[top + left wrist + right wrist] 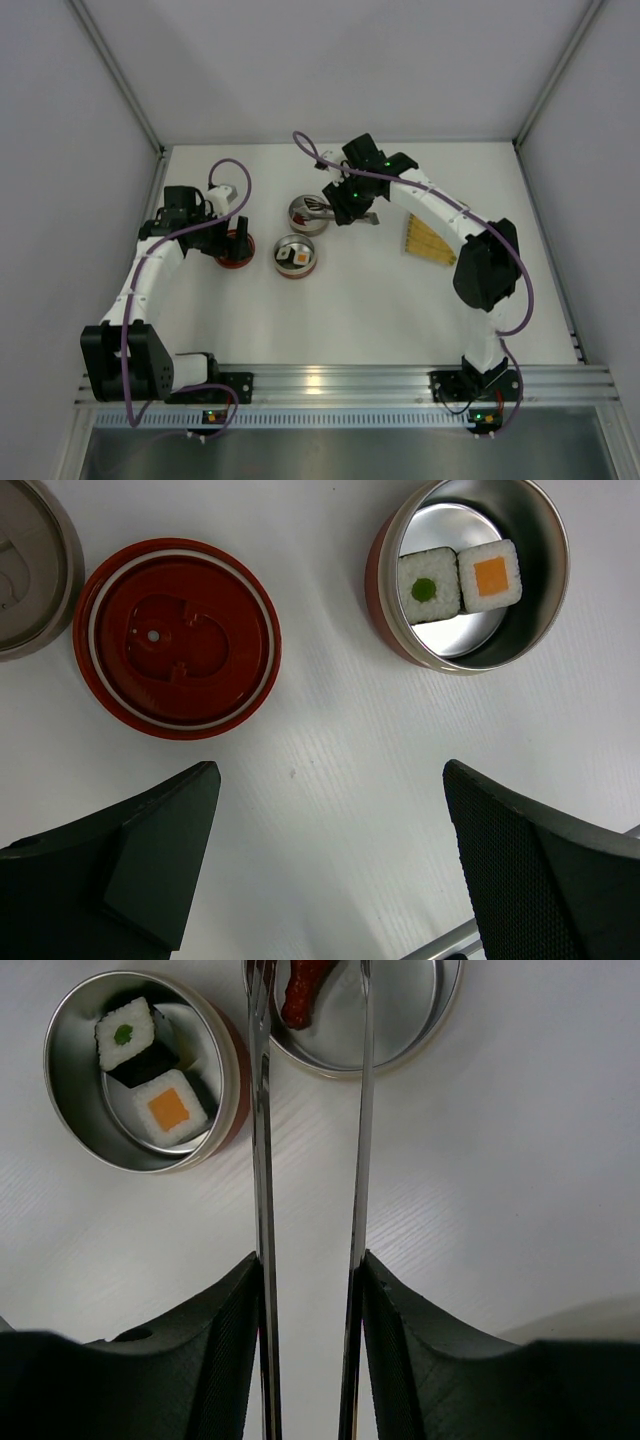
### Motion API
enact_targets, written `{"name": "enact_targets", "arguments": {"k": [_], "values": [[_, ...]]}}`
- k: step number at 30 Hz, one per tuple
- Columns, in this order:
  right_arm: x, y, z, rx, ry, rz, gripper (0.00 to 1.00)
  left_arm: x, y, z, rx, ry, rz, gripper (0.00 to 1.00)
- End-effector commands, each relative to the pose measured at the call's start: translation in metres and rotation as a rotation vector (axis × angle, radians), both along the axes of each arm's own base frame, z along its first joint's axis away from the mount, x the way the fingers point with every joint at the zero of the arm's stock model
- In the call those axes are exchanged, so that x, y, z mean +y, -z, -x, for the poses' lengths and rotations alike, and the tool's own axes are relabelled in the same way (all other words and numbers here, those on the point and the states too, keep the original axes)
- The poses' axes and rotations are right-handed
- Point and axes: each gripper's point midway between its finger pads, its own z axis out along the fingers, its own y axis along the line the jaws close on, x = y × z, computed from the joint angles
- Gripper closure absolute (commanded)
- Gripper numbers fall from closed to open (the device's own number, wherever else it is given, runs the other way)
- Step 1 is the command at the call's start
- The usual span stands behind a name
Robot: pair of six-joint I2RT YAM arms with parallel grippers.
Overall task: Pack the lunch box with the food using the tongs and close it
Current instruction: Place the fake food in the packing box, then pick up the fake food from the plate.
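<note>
Right gripper (310,1260): closed on the tongs (262,1160), one finger pressing each arm from outside; the arms run parallel toward 12 o'clock.
Tong tips: inside a shallow steel tier (405,1020) at 12 o'clock, one on either side of the red piece (303,988).
Red piece: lies in that tier; there is a gap to the right-hand tip, so whether it is pinched cannot be told.
Deep steel tier (70,1110): at 10 o'clock of the right gripper, red outside, holding the green-centred roll (125,1035) and the orange-centred roll (168,1110) side by side.
Risk 1: the tongs may slide or twist in the fingers, because the arms are thin, smooth and held only by side pressure.
Risk 2: lifting the tips at a slant may catch the tier rim and drag the tier across the table (400,310).
Risk 3: the red piece may roll out of a weak pinch.
Right arm pose: reaches forward and to its left across the table, wrist angled down, with the yellow woven tray (430,238) beside its forearm.
Left gripper (332,780): spread wide, holding nothing, hovering over bare table.
Red lid (175,640): at 11 o'clock of the left gripper, flat on the table, not yet fitted.
Left arm pose: elbow bent, wrist pointing down near the lid.
</note>
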Motion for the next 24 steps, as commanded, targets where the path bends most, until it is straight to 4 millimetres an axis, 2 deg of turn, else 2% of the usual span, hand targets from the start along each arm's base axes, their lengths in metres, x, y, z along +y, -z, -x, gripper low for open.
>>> {"name": "enact_targets", "arguments": {"k": [1, 4, 6, 7, 9, 10, 11, 12, 13, 14, 16, 17, 20, 24], "values": [[0.014, -0.036, 0.001, -0.083, -0.039, -0.069, 0.60, 0.002, -0.012, -0.009, -0.055, 0.011, -0.010, 0.02], [0.002, -0.060, 0.004, -0.123, -0.028, -0.092, 0.65, 0.003, -0.015, -0.008, -0.059, 0.012, -0.015, 0.02], [-0.017, -0.067, 0.003, -0.128, -0.005, -0.093, 0.65, 0.003, -0.018, -0.008, -0.065, 0.012, -0.015, 0.02], [-0.028, -0.079, 0.007, -0.150, -0.008, -0.096, 0.66, 0.002, -0.020, -0.008, -0.072, 0.019, -0.015, 0.02], [-0.058, -0.075, 0.007, -0.140, 0.021, -0.071, 0.65, 0.001, -0.022, -0.006, -0.075, 0.040, -0.010, 0.02], [-0.073, -0.083, 0.014, -0.161, 0.003, -0.054, 0.65, -0.002, -0.024, -0.003, -0.080, 0.057, -0.004, 0.02], [-0.097, -0.076, 0.012, -0.151, 0.036, -0.027, 0.65, -0.002, -0.025, -0.003, -0.088, 0.065, -0.004, 0.02], [-0.112, -0.074, 0.012, -0.152, 0.045, -0.008, 0.65, -0.003, -0.026, -0.002, -0.090, 0.074, -0.002, 0.02], [-0.127, -0.080, 0.014, -0.183, 0.035, 0.008, 0.65, -0.004, -0.027, 0.000, -0.090, 0.082, -0.001, 0.02], [-0.155, -0.072, 0.016, -0.150, 0.077, 0.033, 0.64, -0.004, -0.027, 0.000, -0.090, 0.086, 0.000, 0.02], [-0.182, -0.071, 0.019, -0.161, 0.070, 0.060, 0.64, -0.005, -0.029, -0.001, -0.092, 0.086, 0.005, 0.02], [-0.206, -0.064, 0.020, -0.144, 0.111, 0.081, 0.64, -0.006, -0.029, -0.001, -0.091, 0.088, 0.009, 0.02], [-0.248, -0.054, 0.027, -0.130, 0.142, 0.151, 0.64, -0.008, -0.031, -0.002, -0.090, 0.088, 0.022, 0.02], [-0.292, -0.047, 0.035, -0.125, 0.166, 0.234, 0.62, -0.009, -0.033, -0.003, -0.091, 0.089, 0.029, 0.02]]}}
